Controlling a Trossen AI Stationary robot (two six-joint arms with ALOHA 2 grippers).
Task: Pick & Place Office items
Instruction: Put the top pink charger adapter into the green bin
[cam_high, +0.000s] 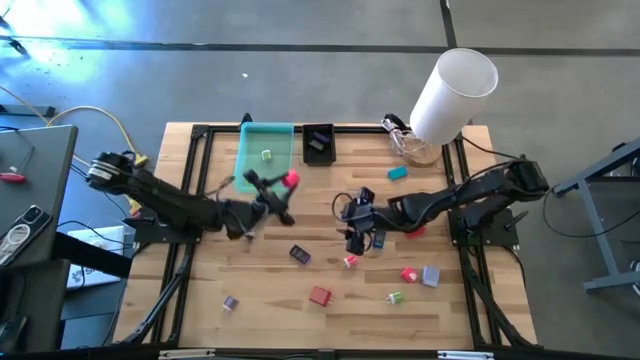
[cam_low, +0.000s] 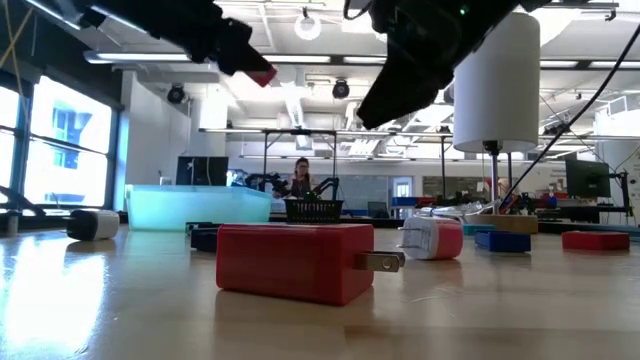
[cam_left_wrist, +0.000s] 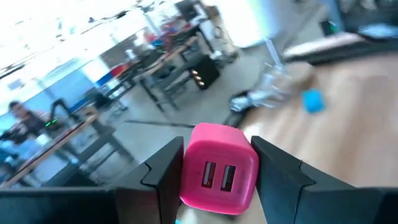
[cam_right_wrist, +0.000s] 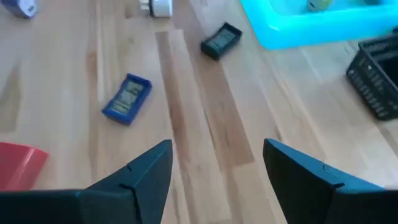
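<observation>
Currently a pink USB charger block (cam_left_wrist: 219, 169) is held between the closed-in fingers of the left gripper (cam_high: 283, 185), raised above the table just beside the teal tray (cam_high: 252, 160); the carry step is judged to be in hand. A short reach over the tray rim and a release are called for next. The right gripper (cam_right_wrist: 216, 163) hangs over bare wood near the table's middle, its jaws parted and empty, with a blue piece (cam_right_wrist: 127, 99) and a black piece (cam_right_wrist: 221, 40) lying ahead.

Bright overhead light; floor glare top left; left wrist view motion-blurred; low-view foreground soft.
</observation>
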